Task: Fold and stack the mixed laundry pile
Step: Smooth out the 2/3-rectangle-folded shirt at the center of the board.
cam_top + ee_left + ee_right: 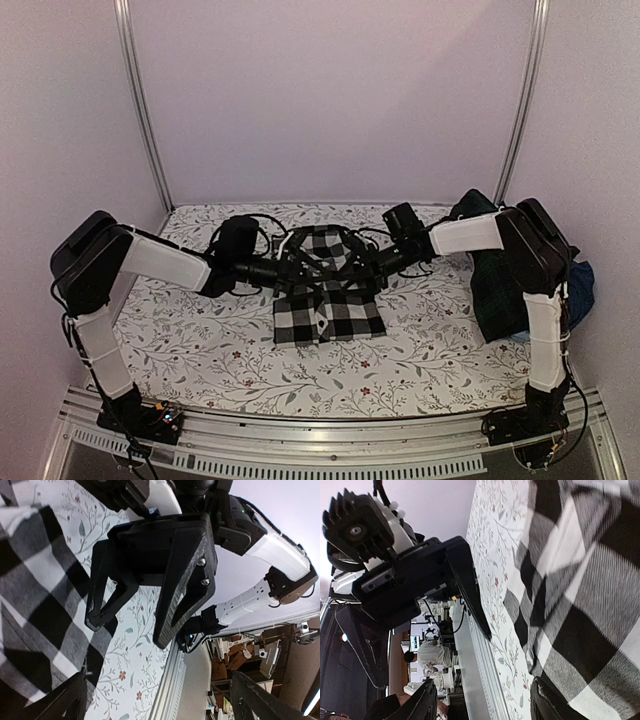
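Checked shirt (328,300), soft woven cloth in black-and-white squares, lies rumpled mid-frame on the floral tabletop (200,340), probably set apart for folding alone. Above its middle the left jaws gape fully and the right jaws stand part-open, both empty. Dark plaid garments (495,290) heap at the right.

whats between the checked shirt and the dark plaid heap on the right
Bare floral table covering lies between the checked shirt and the dark plaid heap, the right arm crossing farther back; top external view shows it.
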